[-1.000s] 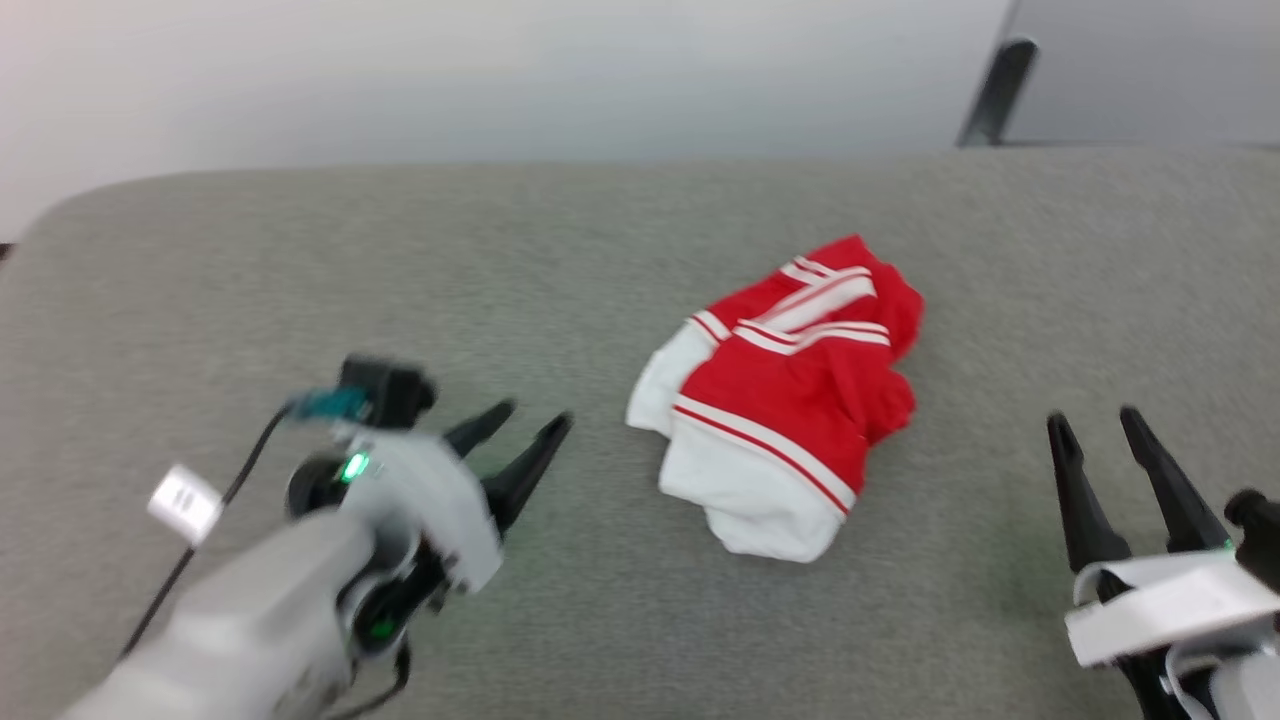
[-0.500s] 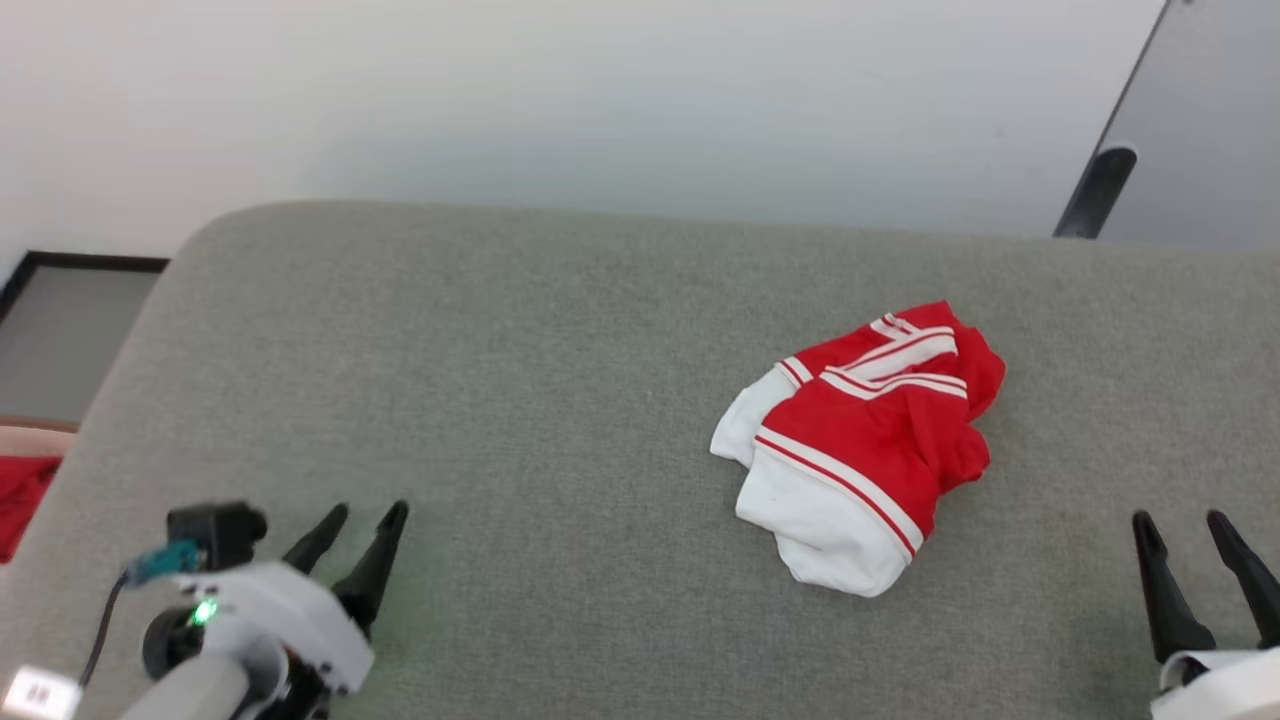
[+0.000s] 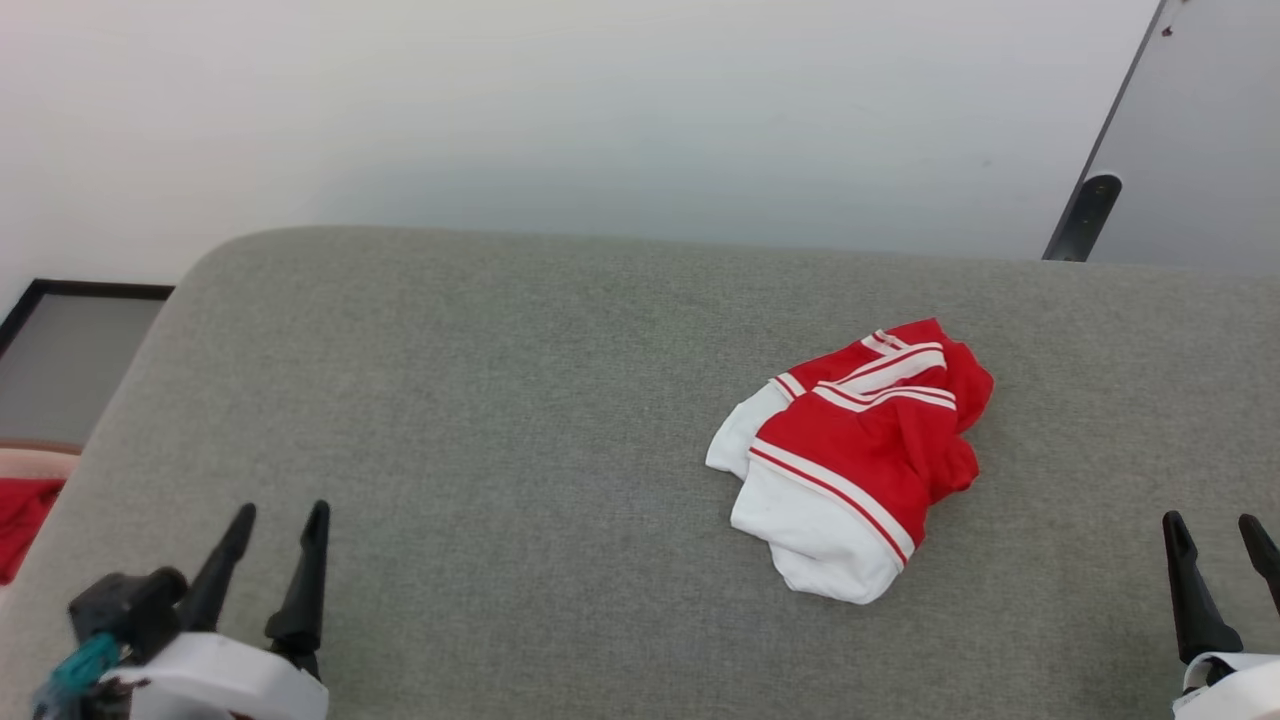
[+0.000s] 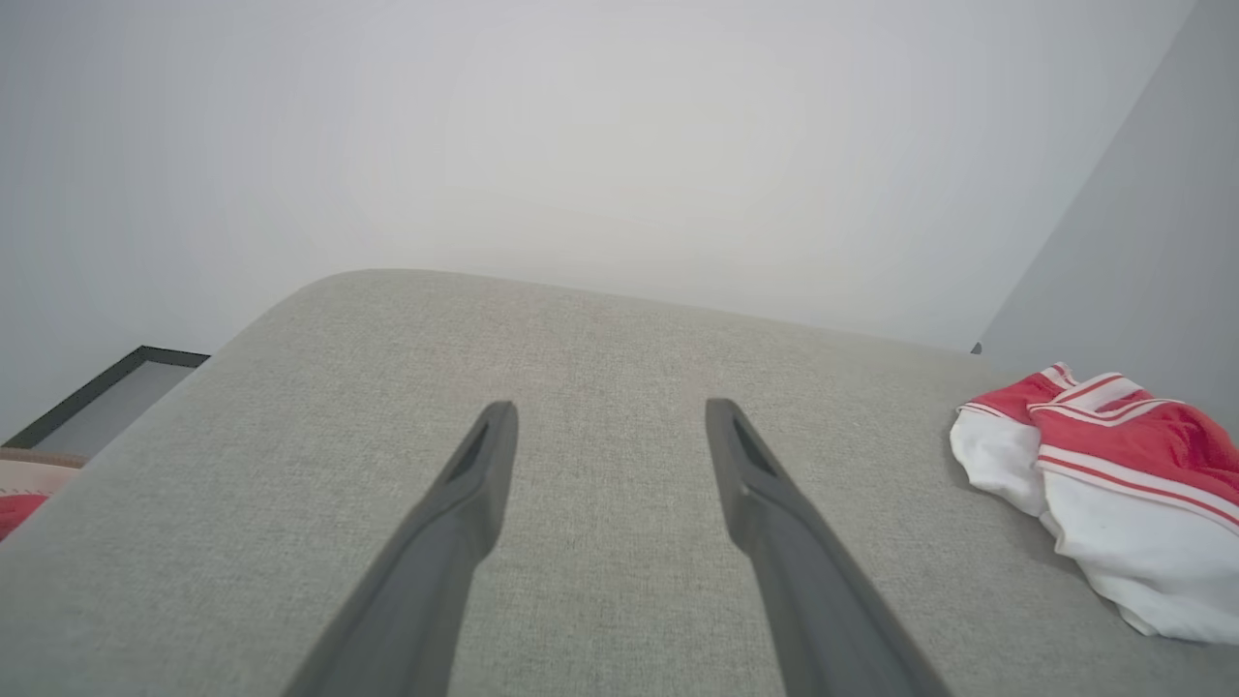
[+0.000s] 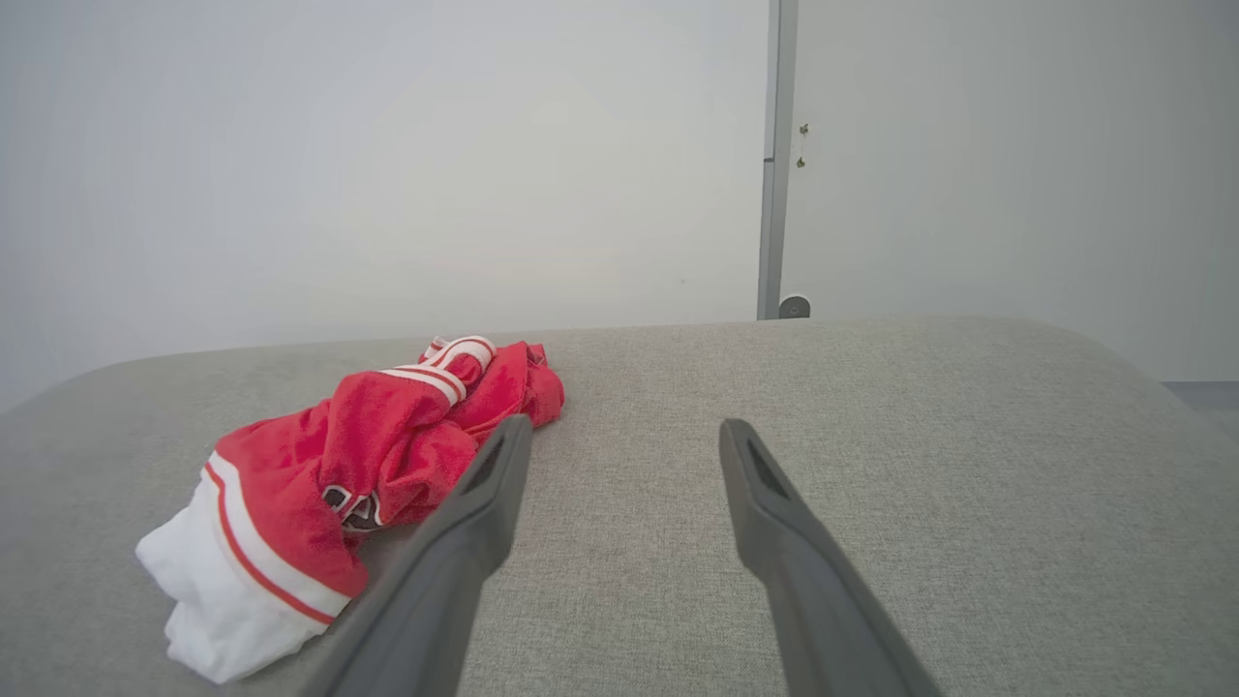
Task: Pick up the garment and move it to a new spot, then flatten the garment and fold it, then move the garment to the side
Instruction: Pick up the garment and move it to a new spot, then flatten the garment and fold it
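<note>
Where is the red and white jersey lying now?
In the head view the jersey lies crumpled on the grey fabric surface, right of centre, nearer the right gripper.

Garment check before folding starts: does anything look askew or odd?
The garment lies bunched in a crumpled heap on the grey cushion, right of centre, not flat. No damage shows.

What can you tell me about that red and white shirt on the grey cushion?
The garment is a soft red jersey with white sleeves and red-and-white striped trim; part of a dark print outlined in white peeks from a fold. It lies crumpled in a heap, not flattened or folded, right of centre on the grey fabric surface, which alone touches it.
</note>
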Controlling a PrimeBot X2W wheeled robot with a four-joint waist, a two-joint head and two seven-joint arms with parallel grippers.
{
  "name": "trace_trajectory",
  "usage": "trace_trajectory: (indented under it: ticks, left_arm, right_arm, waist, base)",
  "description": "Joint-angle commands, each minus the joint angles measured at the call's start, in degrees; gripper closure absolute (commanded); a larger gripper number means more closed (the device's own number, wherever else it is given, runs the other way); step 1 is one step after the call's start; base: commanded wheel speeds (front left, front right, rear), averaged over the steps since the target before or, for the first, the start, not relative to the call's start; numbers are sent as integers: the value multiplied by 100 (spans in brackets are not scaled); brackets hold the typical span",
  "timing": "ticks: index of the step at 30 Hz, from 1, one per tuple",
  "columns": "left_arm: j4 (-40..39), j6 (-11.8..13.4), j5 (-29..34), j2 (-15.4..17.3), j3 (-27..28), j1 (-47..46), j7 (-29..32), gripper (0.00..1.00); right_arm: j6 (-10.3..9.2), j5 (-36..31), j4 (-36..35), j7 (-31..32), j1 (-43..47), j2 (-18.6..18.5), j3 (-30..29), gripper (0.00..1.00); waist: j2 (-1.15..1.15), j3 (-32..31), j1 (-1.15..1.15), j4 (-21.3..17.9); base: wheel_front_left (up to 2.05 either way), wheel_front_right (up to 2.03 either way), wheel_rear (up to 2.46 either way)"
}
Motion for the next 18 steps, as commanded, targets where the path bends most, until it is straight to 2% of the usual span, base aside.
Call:
trace_trajectory:
  ticks: [1,8,18]
  left_arm:
    - [-147,25,177,-90,162,130,-1,0]
    - [-636,-135,970,-505,815,641,-1,0]
    - [-469,-379,1363,-850,1098,765,-1,0]
  right_arm:
    - [-2,39,-25,-35,-2,22,-41,0]
    - [-2,49,-18,-62,-48,116,-50,0]
    - [-2,51,78,-116,-157,158,24,0]
  waist:
    - [0,-7,0,-27]
    - [0,38,0,-87]
    - [0,121,0,-98]
  base:
    - [0,0,0]
    - [0,0,0]
    - [0,0,0]
